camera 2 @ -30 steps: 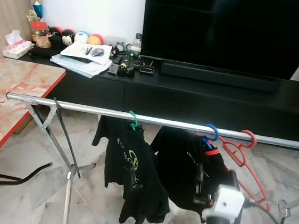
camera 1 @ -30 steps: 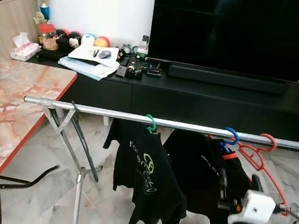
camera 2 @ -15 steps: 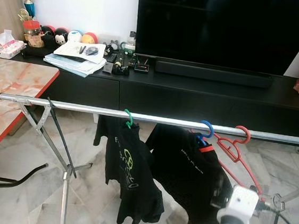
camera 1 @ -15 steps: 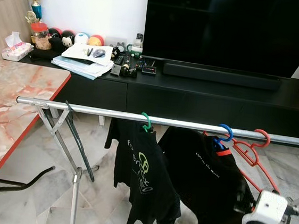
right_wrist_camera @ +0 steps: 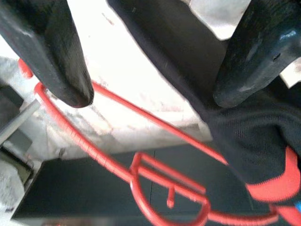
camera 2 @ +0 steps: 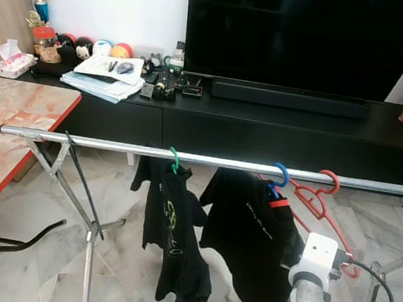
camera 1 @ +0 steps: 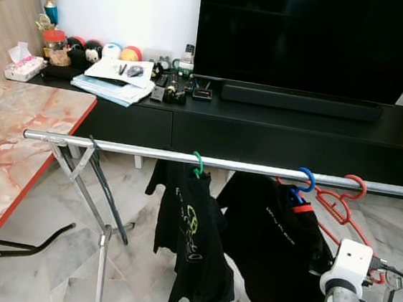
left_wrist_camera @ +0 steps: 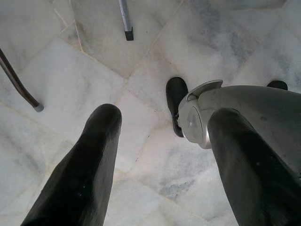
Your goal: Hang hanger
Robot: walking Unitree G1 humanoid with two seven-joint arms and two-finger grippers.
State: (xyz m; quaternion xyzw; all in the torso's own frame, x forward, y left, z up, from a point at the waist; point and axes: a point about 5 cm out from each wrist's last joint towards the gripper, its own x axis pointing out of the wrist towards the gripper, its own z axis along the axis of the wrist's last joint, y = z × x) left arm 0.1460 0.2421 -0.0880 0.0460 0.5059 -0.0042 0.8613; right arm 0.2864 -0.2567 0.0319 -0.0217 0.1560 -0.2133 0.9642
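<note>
A bare red hanger (camera 1: 341, 203) hangs by its hook on the metal rail (camera 1: 137, 149), at the rail's right end. My right gripper (right_wrist_camera: 150, 89) is open just below it. The hanger's lower bar (right_wrist_camera: 117, 165) runs beyond the fingertips, and the black shirt on the blue hanger (camera 1: 304, 179) brushes one finger. My right wrist (camera 1: 347, 271) shows low at the right, under the red hanger. A second black shirt (camera 1: 192, 244) hangs from a green hanger (camera 1: 198, 165) mid-rail. My left gripper (left_wrist_camera: 164, 117) hangs open over the marble floor.
A marble table with a red edge (camera 1: 37, 170) stands at the left. The rack's folding legs (camera 1: 101, 245) stand under the rail's left end. Behind the rail are a long black console (camera 1: 261, 128) with books and small items, and a large TV (camera 1: 314, 40).
My right arm has drawn back and down; its fingers, raised beside the blue-hanger shirt a second ago, have dropped a little. The red hanger stays hooked on the rail.
</note>
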